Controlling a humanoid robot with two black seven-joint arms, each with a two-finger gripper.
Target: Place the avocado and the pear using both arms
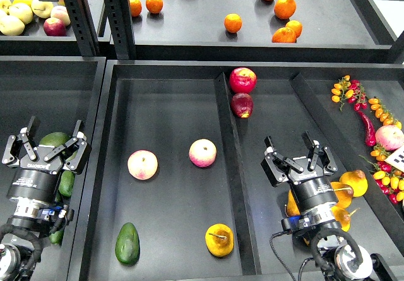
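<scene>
A dark green avocado (127, 243) lies at the front left of the middle tray (170, 205). A golden-yellow pear (219, 240) with a short stem lies at the tray's front right. My left gripper (52, 141) stands open over the left bin, above other green avocados (66, 183), holding nothing. My right gripper (292, 151) stands open over the right compartment, just ahead of other yellow pears (355, 181), with nothing between its fingers. Both grippers are apart from the tray's avocado and pear.
Two pale pink-yellow round fruits (142, 165) (202, 153) sit mid-tray. Two red apples (242, 79) lie just right of the divider's back end. Peppers and small tomatoes (379, 113) fill the far right. The upper shelf holds oranges (233, 23) and pale apples (22, 9).
</scene>
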